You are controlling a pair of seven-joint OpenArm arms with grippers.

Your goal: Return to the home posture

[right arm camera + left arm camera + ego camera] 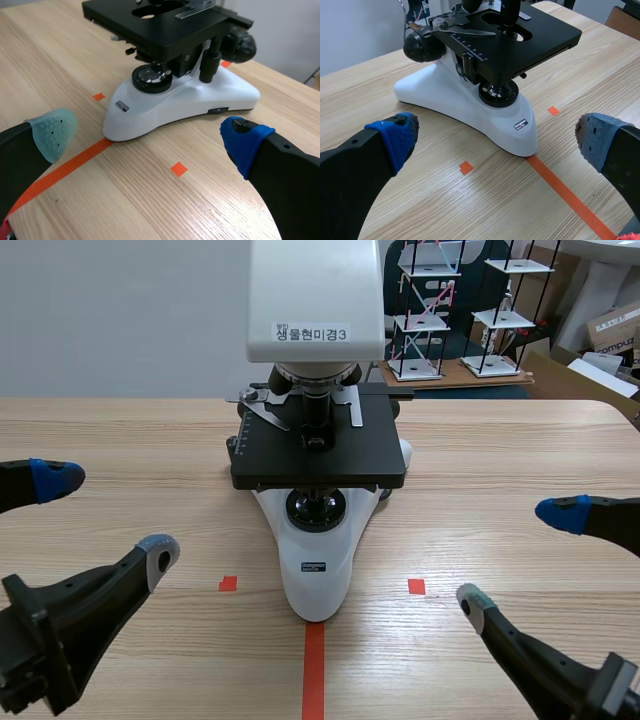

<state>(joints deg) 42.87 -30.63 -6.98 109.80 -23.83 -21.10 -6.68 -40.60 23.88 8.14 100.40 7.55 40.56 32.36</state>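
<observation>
Judging home posture near reached: my left gripper low at 8 o'clock from microscope, my right gripper at 4 o'clock, both spread wide, holding nothing, apart from it. Next, I reckon, only small arm settling, no grasp.

Microscope on table, central; left gripper to its left, right gripper to its right, both nearer robot.

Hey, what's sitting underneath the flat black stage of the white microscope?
A round black lens housing sits on the white curved plastic base beneath the flat black stage. The stage covers the housing's upper part and the base's rear.
</observation>
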